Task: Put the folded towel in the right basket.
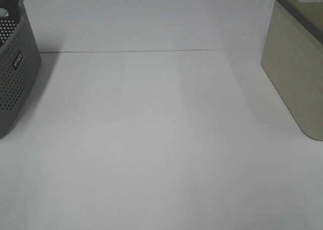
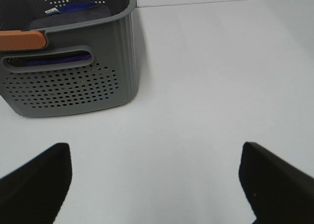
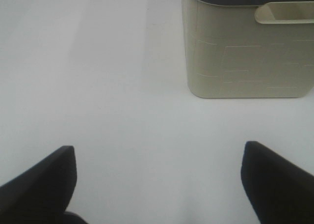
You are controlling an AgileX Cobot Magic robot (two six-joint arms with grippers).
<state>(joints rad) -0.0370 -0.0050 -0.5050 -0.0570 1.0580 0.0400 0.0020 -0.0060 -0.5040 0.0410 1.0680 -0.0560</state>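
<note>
A grey perforated basket (image 1: 15, 73) stands at the left of the table; the left wrist view shows it (image 2: 73, 86) holding dark purple and blue folded cloth (image 2: 68, 13) that looks like the towel. A beige basket (image 1: 298, 68) with a grey rim stands at the right and also shows in the right wrist view (image 3: 245, 52). My left gripper (image 2: 154, 184) is open and empty over the table, short of the grey basket. My right gripper (image 3: 157, 184) is open and empty, short of the beige basket. Neither gripper shows in the exterior high view.
An orange handle (image 2: 22, 40) sits on the grey basket's rim. A seam line (image 1: 151, 51) crosses the white table (image 1: 151, 139) at the back.
</note>
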